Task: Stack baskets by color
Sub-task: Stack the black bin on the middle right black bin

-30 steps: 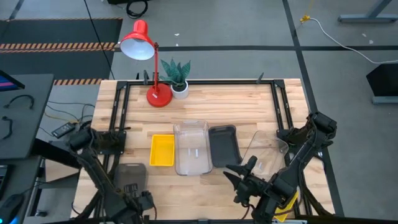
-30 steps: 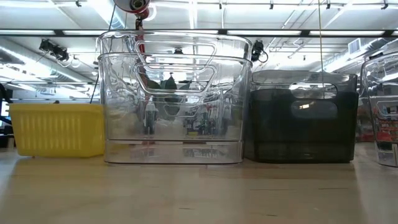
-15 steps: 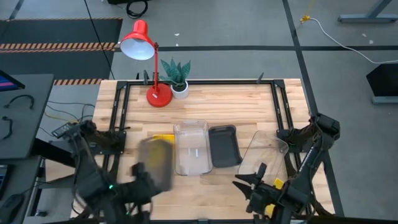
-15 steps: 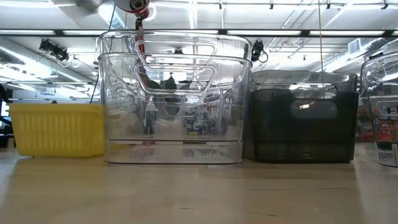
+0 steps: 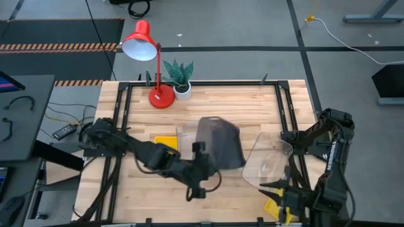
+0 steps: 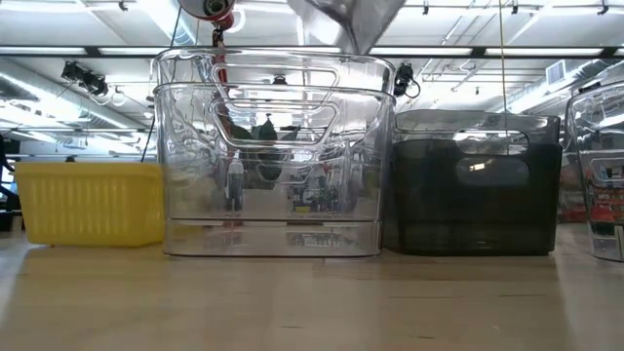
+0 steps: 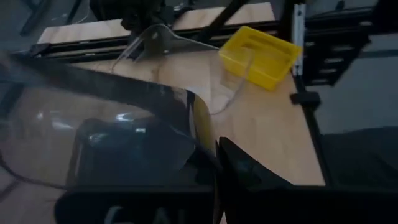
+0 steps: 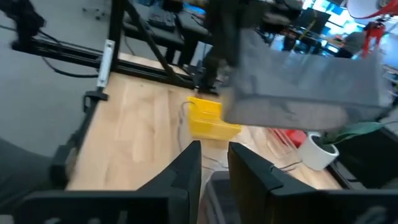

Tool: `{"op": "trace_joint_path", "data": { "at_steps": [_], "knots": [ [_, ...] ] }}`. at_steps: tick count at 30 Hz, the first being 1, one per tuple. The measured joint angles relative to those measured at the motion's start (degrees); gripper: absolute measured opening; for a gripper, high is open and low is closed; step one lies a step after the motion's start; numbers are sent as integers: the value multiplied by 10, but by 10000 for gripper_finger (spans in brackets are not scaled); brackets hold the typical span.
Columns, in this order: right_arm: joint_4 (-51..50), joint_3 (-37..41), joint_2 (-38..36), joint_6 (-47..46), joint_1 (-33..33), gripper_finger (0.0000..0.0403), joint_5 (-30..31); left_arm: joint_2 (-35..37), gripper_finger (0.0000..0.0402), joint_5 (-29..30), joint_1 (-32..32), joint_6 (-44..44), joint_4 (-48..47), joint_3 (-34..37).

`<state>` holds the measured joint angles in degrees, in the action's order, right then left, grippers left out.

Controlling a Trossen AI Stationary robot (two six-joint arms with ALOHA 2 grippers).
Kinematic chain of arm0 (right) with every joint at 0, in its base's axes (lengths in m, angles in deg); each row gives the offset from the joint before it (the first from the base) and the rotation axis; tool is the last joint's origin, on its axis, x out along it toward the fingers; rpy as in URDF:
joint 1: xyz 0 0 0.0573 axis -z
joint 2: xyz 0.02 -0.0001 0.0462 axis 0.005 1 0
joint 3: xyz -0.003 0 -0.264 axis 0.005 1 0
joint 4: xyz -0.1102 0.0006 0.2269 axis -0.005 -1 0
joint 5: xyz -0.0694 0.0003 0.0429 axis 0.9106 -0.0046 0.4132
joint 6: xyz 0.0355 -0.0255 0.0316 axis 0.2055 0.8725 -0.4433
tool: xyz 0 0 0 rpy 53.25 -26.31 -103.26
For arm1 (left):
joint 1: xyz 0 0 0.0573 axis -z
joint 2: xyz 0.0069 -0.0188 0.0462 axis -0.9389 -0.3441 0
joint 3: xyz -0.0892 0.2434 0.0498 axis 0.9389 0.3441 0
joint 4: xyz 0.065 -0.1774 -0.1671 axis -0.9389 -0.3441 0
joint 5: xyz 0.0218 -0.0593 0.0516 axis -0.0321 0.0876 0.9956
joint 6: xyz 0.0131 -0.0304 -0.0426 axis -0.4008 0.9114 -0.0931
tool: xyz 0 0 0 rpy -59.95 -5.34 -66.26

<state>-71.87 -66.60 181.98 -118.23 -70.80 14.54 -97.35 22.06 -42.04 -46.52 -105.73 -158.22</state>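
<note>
My left gripper [image 5: 198,155] is shut on a dark grey basket [image 5: 219,141] and holds it in the air over the middle of the table; the low view shows its underside [image 6: 351,18] at the top. Below it a second dark grey basket [image 6: 478,187] rests on its base, next to two nested clear baskets [image 6: 273,156] and a yellow basket [image 6: 93,201]. Another clear basket [image 5: 267,160] stands to the right. My right gripper [image 8: 214,167] hovers open at the near right, over a second yellow basket [image 5: 280,210]. My left gripper holds the dark grey basket by its wall just under the rim [image 7: 198,132], on the side toward the table's near-left. The fingers [image 7: 244,175] come slanting down from the left. The basket is lifted clear and tilted. How the fingers lie on the wall, the basket itself hides.
A red desk lamp [image 5: 149,63] and a potted plant [image 5: 180,77] stand at the far left of the table. Black frame rails [image 5: 285,107] run along the table's sides. Bare wood lies along the near edge [image 5: 227,202].
My left gripper has swung up and toward the right and far side, carrying the dark grey basket from the near left corner to above the middle row; the basket has turned and tipped. My right gripper has drawn back toward the right edge, and its fingers have come closer together.
</note>
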Motion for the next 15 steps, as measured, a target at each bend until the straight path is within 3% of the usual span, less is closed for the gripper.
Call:
{"op": "trace_joint_path", "data": {
  "at_steps": [15],
  "knots": [
    [2, 0, 0, -19, -20, 48, 4, -116, 8, -51, -74, 40, 121, 0]
  ]
}}
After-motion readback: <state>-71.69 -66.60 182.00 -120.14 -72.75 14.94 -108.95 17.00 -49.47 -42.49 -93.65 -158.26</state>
